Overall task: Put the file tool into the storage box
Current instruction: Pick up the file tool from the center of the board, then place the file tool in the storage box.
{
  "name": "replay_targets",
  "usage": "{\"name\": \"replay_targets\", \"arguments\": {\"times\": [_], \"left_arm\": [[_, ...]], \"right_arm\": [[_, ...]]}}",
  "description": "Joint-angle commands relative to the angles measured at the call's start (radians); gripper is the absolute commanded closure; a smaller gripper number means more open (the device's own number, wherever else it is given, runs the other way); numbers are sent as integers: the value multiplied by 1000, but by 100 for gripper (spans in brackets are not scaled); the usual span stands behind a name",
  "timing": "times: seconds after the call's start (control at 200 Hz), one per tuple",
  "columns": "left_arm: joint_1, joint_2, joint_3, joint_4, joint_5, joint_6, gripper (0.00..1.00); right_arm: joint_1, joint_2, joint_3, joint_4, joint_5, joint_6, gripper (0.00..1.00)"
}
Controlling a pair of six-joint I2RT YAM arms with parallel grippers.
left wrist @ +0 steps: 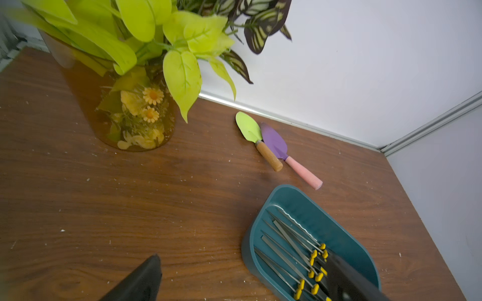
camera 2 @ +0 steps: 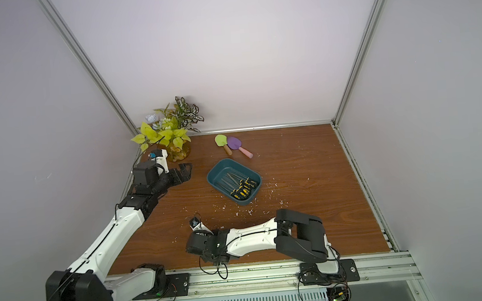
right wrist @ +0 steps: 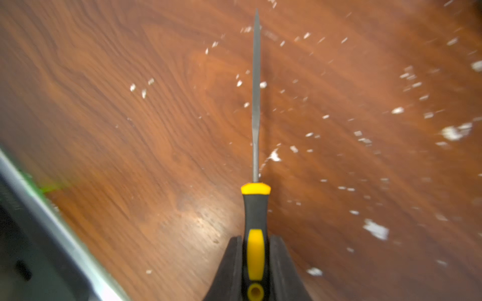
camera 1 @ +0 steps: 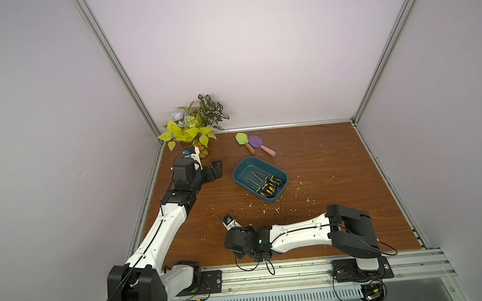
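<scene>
Your right arm's jaws are clamped tight on a slim needle file with a grey steel blade and a black-and-yellow rubbery handle. They pinch the handle's rear half, and the blade juts straight out ahead, clear above the brown wood-grain desk, near its front edge. The shallow dark teal plastic storage box sits mid-desk, at roughly twelve to one o'clock from that wrist in both top views. It already holds a row of matching black-and-yellow-handled files.

Your left arm's jaws stand wide apart and empty, hovering at the box's nine o'clock.

The file looks light and stiff. The cushioned handle is probably the right place to hold it, since bare steel may slip. With so much blade overhanging, it could pivot in the grip, so carry it level. Lay it down parallel to the others.
</scene>
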Motion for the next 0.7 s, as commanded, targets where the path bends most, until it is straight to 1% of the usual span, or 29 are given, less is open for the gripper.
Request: {"name": "replay_targets", "arguments": {"times": [0.0, 0.165, 0.295, 0.395, 0.46, 0.696], "left_arm": [[5, -29, -22, 21, -43, -4, 0], [6, -30, -18, 21, -45, -5, 0], [4, -29, -22, 26, -35, -7, 0], [5, -24, -27, 34, -18, -7, 0], [4, -20, -27, 42, -1, -11, 0], [2, 5, -27, 51, 32, -15, 0]], "right_arm": [[-30, -119, -18, 33, 30, -64, 87], [-96, -226, -79, 36, 21, -123, 87], [-181, -308, -126, 34, -2, -184, 87], [-258, -371, -170, 47, -45, -230, 87], [-311, -405, -204, 79, -94, -281, 86], [-470, -415, -235, 83, -186, -407, 86]]}}
